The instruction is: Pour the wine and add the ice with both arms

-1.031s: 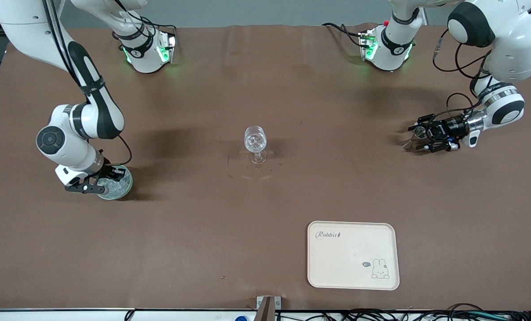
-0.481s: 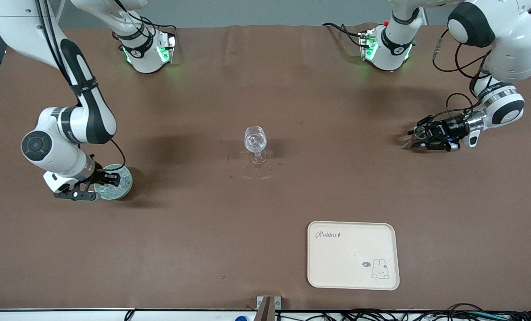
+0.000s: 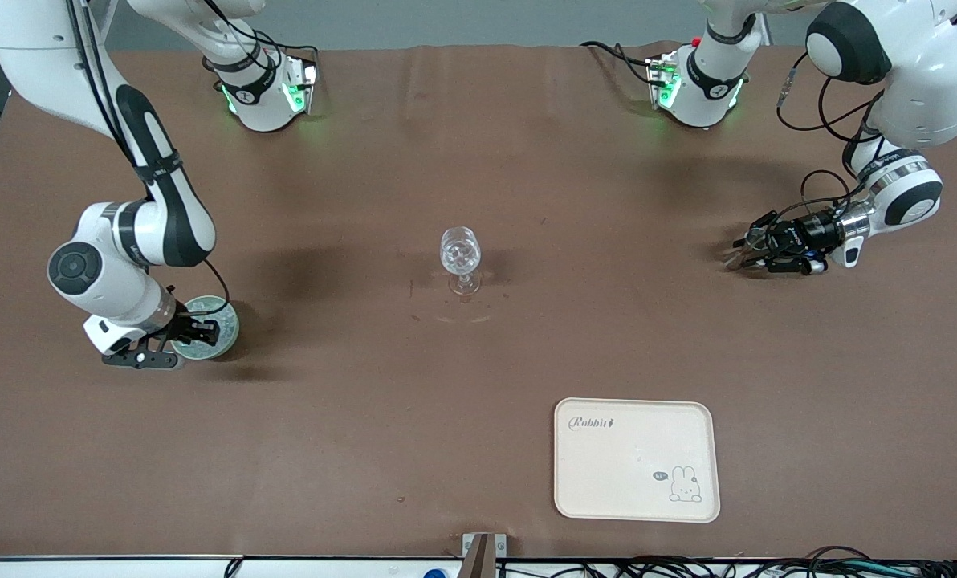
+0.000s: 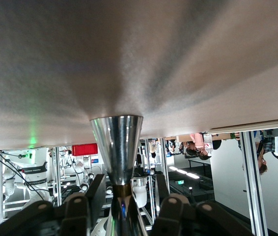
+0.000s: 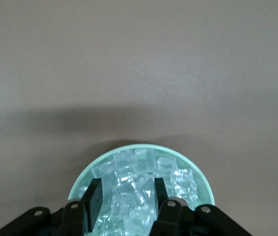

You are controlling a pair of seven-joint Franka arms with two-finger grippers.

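A stemmed glass (image 3: 460, 250) stands mid-table with clear glassy bits in its bowl. A pale green bowl (image 3: 223, 329) heaped with ice (image 3: 205, 347) stands toward the right arm's end. My right gripper (image 3: 191, 341) is open just over it, its fingers either side of the top cubes; the right wrist view shows the gripper (image 5: 126, 184), the ice (image 5: 139, 164) and the bowl's rim (image 5: 144, 146). My left gripper (image 3: 747, 249) lies level, low at the left arm's end. It is open around a shiny metal jigger (image 3: 739, 258), with gaps on both sides in the left wrist view (image 4: 117, 142).
A cream tray (image 3: 636, 459) with a rabbit print lies nearer the front camera than the glass, toward the left arm's end. The brown table mat (image 3: 478, 385) spans the whole table. Both arm bases stand along the table's back edge.
My right arm stayed over the bowl and its gripper opened partway. My left wrist turned a little by the jigger. The glass and tray have not moved.
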